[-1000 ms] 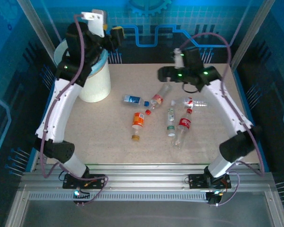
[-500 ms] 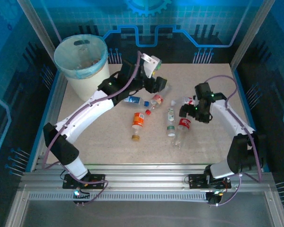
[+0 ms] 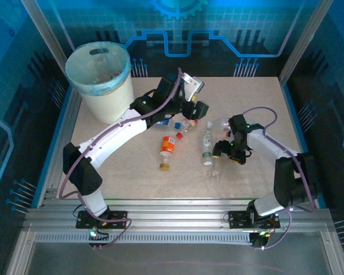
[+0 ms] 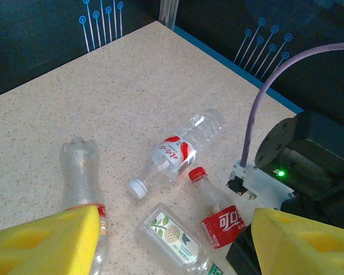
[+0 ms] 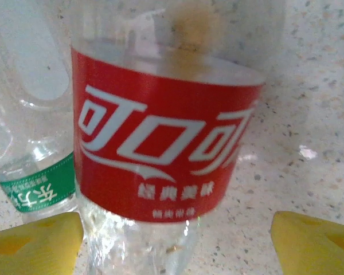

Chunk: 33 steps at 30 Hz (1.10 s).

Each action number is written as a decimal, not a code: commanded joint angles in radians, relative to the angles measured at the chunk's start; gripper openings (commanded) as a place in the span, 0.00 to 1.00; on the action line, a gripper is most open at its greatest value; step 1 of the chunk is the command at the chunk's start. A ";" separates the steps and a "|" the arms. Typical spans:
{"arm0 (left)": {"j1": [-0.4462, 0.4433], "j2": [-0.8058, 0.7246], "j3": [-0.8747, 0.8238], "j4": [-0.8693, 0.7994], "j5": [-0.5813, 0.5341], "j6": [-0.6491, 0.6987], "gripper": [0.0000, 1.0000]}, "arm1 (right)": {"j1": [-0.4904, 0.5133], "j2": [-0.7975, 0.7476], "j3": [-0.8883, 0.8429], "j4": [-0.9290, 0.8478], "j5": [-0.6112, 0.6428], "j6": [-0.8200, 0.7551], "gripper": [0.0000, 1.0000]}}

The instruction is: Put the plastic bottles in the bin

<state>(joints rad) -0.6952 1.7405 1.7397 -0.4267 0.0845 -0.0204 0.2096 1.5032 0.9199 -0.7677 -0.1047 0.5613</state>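
Observation:
Several plastic bottles lie in the middle of the table. My right gripper [image 3: 228,150] [image 5: 175,246] is low over a clear cola bottle [image 5: 160,154] [image 3: 216,166] with a red label, open, one yellow finger on each side and a gap on the right. Beside it lies a green-labelled bottle [image 5: 34,172] [image 3: 207,146]. My left gripper [image 3: 194,114] [image 4: 172,252] hovers open above the bottles. Below it lie a red-and-white-labelled bottle [image 4: 180,150], the cola bottle [image 4: 218,215], the green-labelled one [image 4: 175,238] and a clear one [image 4: 83,183]. The cream bin [image 3: 97,80] with its pale blue liner stands at the back left.
An orange bottle [image 3: 167,144] and a blue-labelled bottle [image 3: 162,121] lie left of centre. The right arm's wrist [image 4: 298,166] sits close by the left gripper. Blue walls and a metal frame [image 3: 298,40] enclose the table.
The left arm swung from over the bin to the table's middle, above the bottles. The right gripper came down from the back of the table onto the cola bottle.

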 commanded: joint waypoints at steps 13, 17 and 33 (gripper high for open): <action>-0.007 0.011 0.065 -0.039 0.011 -0.004 0.72 | -0.003 0.001 -0.033 0.034 -0.008 -0.011 0.61; -0.006 0.017 0.101 -0.065 0.004 -0.025 0.74 | -0.002 -0.089 -0.034 -0.007 0.038 -0.025 0.59; 0.025 -0.077 0.121 -0.020 0.186 -0.247 0.77 | 0.245 -0.462 0.096 0.230 0.017 -0.237 0.56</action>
<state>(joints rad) -0.6876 1.7264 1.8454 -0.4808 0.1738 -0.1612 0.4110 1.0664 0.9524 -0.6903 -0.0288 0.4042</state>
